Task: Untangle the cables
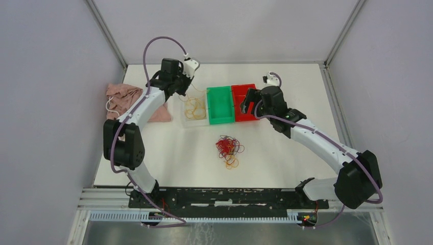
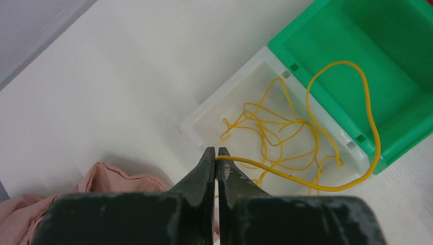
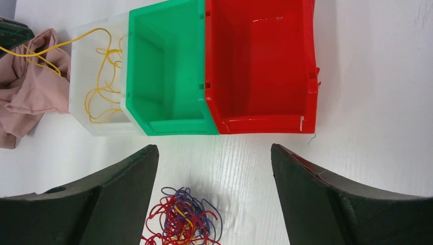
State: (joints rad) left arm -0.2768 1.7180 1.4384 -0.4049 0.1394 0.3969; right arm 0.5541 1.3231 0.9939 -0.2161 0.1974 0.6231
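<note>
Far left lies one pink cloth (image 1: 125,99), bunched, out of play. Just beside it the left claw (image 2: 216,153) hangs over the clear bin (image 3: 110,128), pinched tight on a single yellow cable (image 2: 357,87). Its long loop swings out across the rim of the green bin (image 3: 166,61) next door.

The step in hand looks like sorting by colour: a yellow one freed and about to be dropped with its fellows. Several yellow loops lie in the clear bin, too overlapped to count. Before letting go, the claw would want to draw the loop back over the clear bin, or it may land half in the green one.

Three bins stand touching in a row – clear, green, then red (image 3: 260,66). I see nothing in the green or the red.

In front of the bins, mid-table and well apart from them, sits one tangle (image 1: 229,148) of red, dark purple and yellow cables, again too knotted to count. So most of the job is left, I'd say.

On the right, the right claw (image 3: 213,149) hovers spread wide near the red bin, holding nothing, with the tangle below it.
</note>
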